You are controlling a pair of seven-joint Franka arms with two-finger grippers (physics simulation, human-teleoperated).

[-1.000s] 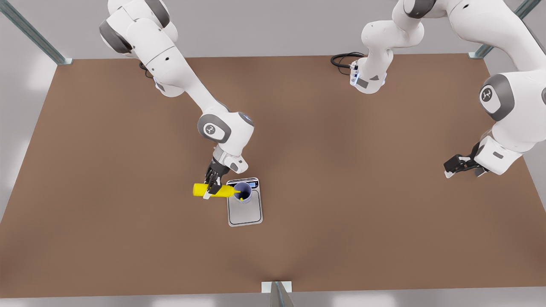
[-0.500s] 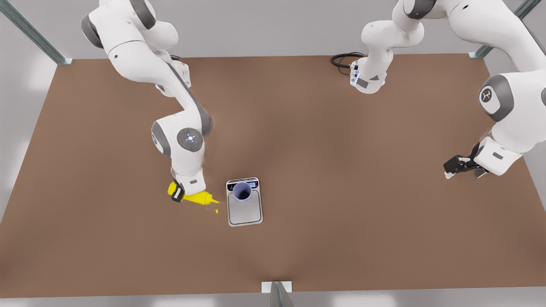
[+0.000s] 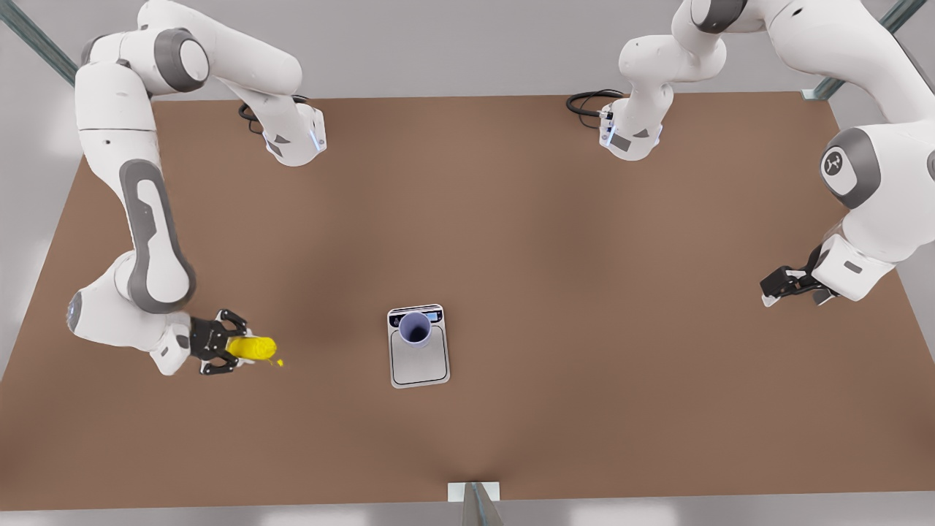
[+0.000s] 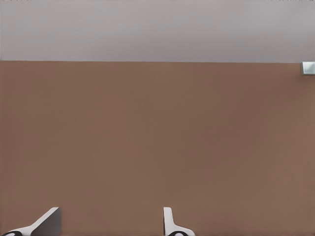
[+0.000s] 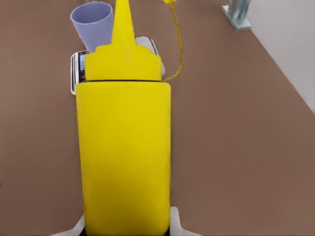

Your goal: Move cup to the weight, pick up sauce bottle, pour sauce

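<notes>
Right claw [image 3: 232, 349] clamps sauce bottle [image 3: 252, 348], now swung far off toward front view's left, nozzle no longer over cup [image 3: 415, 327]. Cup sits on weight [image 3: 418, 361], mid-table [image 3: 511, 219]. Bottle's cap hangs from neck on thin strap. Pouring looks finished. Left claw [image 3: 785, 286] waits at front view's right, fingers apart, empty.

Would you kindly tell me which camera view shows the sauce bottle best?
The right wrist view: the sauce bottle shows close up, from body to nozzle tip, held in the right gripper. In the front view the sauce bottle is small, at that view's left, far from the cup.
</notes>
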